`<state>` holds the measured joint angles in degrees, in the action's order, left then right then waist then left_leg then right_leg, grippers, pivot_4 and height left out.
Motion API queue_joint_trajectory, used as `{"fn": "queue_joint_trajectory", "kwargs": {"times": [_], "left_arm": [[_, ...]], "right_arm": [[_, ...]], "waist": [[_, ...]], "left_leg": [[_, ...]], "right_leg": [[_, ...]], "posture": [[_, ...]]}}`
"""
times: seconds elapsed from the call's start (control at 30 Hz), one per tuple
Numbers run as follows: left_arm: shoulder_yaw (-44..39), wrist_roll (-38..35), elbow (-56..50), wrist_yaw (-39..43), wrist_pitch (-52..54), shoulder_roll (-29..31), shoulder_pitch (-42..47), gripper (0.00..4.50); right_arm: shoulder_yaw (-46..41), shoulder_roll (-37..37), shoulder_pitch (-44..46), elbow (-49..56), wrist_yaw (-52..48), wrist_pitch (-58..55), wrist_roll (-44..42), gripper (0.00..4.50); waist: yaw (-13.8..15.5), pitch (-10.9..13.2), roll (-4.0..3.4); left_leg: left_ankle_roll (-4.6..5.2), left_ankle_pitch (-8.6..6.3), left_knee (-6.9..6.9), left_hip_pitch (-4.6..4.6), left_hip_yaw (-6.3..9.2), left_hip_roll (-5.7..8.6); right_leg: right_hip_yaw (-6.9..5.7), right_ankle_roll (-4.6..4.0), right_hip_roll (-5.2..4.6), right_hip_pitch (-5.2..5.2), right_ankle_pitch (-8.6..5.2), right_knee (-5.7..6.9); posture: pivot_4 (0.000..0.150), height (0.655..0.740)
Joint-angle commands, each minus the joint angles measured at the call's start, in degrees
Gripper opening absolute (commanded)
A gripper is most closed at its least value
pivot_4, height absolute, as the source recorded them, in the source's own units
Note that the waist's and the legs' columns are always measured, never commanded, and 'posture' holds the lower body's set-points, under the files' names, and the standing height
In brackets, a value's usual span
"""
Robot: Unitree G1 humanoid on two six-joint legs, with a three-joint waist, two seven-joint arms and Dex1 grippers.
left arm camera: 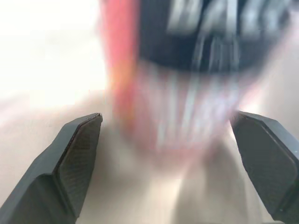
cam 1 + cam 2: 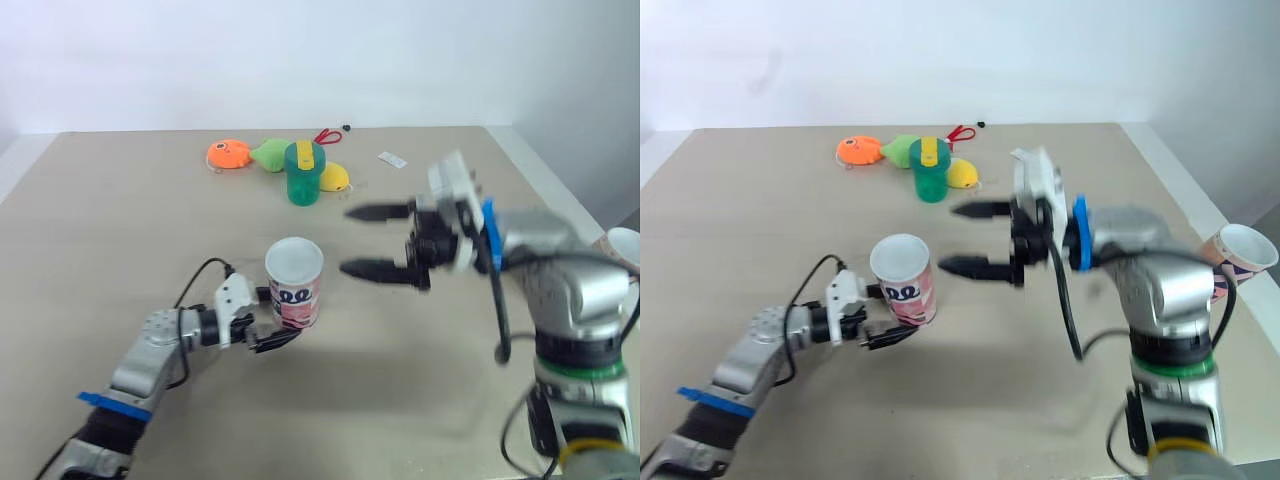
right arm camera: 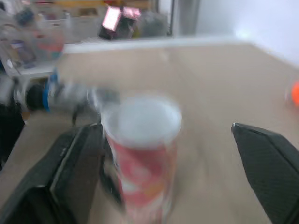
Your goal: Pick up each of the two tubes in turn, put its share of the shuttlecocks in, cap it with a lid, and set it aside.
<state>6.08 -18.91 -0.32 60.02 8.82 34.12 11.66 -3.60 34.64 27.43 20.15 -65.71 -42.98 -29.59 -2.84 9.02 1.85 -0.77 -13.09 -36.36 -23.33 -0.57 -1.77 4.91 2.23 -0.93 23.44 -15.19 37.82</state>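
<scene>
— Where is the tube?
— The pink tube [image 2: 294, 283] stands upright on the counter [image 2: 120, 230], near and a little left of the middle. Its long axis runs straight up, with the white end on top. Whether that end is a lid or an open mouth, I cannot tell.
— Is anything gripping it?
— The left pincer [image 1: 167, 116] comes in low from the near left. It is released, with one black finger on each side of the tube's lower part and a gap showing in the left wrist view.
— And the other arm?
— The right pincer [image 2: 348, 240] hangs above the counter to the right of the tube. It is also released, its fingers wide apart and pointing left toward the tube's upper half without touching it.
— The other one?
— A second tube [image 2: 1240, 255] shows at the right edge beyond the right arm, tilted, with its white end up and to the right. What carries it, I cannot tell.
— Further out?
— On the far side, well apart, is a green cup [image 2: 304, 178] with a yellow lid. An orange plush fish [image 2: 229, 154] lies to its left, a red cord loop behind it, and a white packet [image 2: 392, 158] to its right.
</scene>
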Motion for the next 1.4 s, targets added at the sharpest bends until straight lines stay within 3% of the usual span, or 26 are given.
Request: {"fn": "queue_joint_trajectory", "kwargs": {"times": [0.03,0.17,0.27,0.5,0.83,1.0,1.03,1.2,1.4], "left_arm": [[-3.51,-2.10,0.86,3.66,1.40,3.82,-0.64,4.50],[-4.65,-6.11,-4.10,8.13,5.54,7.38,0.14,4.50],[-3.61,-6.76,-6.27,8.28,7.63,6.92,0.67,4.50],[-1.09,-6.56,-8.46,6.07,10.72,2.48,2.57,4.50],[0.52,-5.29,-7.17,5.16,10.31,0.86,3.62,4.50],[-0.32,-4.95,-7.05,5.10,10.07,1.23,3.32,4.50],[-1.27,-5.10,-7.12,5.11,10.05,1.85,3.33,4.50],[-8.52,-9.58,-9.28,3.00,13.10,4.06,5.84,4.50],[-8.10,-11.03,-11.90,-1.94,15.05,-0.10,11.69,4.50]], "right_arm": [[2.00,-0.97,-4.47,2.40,3.04,8.32,3.16,4.46],[9.25,-6.27,-11.37,-2.35,6.92,19.45,9.70,4.46],[12.39,-8.89,-11.63,-6.56,8.19,23.90,12.25,4.46],[16.51,-12.84,-8.99,-11.59,9.90,26.45,13.89,4.46],[19.27,-16.09,-6.08,-16.55,10.15,28.48,15.17,4.46],[19.36,-16.55,-6.13,-17.19,10.08,28.81,15.03,2.96],[18.88,-16.36,-6.57,-16.18,10.30,28.29,14.50,2.79],[11.08,-14.66,-10.89,-8.29,15.79,24.20,10.22,2.79],[-2.81,-18.11,-16.94,-0.57,34.44,21.42,9.78,2.79]], "waist": [[-0.12,0.37,-0.61],[-0.01,0.67,-0.09],[0.03,0.85,-0.22],[0.17,1.03,-0.01],[0.14,1.04,0.00],[0.16,1.04,0.00],[0.16,1.04,0.00],[0.34,1.05,0.00],[1.10,1.05,0.01]], "left_leg": [[0.00,0.00,0.00,0.00,-0.03,0.01],[-0.01,0.01,-0.04,-0.04,-0.01,0.02],[-0.04,0.03,-0.06,-0.13,0.14,0.00],[-0.11,0.06,-0.18,-0.26,0.40,0.23],[-0.30,0.17,-0.19,-0.27,0.53,0.21],[-0.36,0.21,-0.24,-0.27,0.53,0.20],[-0.36,0.21,-0.25,-0.26,0.53,0.20],[-0.38,0.22,-0.26,-0.32,0.64,0.14],[-0.48,0.28,-0.40,-0.52,0.86,0.31]], "right_leg": [[0.01,0.03,-0.06,0.06,0.00,0.00],[-0.07,0.34,0.13,0.02,-0.18,0.01],[-0.06,0.24,0.08,0.02,-0.13,0.03],[-0.10,0.27,-0.16,-0.03,-0.06,0.04],[-0.24,0.12,-0.01,-0.03,0.03,0.15],[-0.33,0.09,0.00,-0.07,0.04,0.20],[-0.34,0.08,0.01,-0.07,0.05,0.21],[-0.45,0.05,0.01,-0.05,0.05,0.25],[-0.67,0.16,-0.21,-0.09,0.05,0.25]], "posture": [[0.150,0.7400],[0.150,0.7400],[0.150,0.7400],[0.150,0.7400],[0.150,0.7400],[0.150,0.7400],[0.150,0.7400],[0.150,0.7400],[0.150,0.7400]]}}
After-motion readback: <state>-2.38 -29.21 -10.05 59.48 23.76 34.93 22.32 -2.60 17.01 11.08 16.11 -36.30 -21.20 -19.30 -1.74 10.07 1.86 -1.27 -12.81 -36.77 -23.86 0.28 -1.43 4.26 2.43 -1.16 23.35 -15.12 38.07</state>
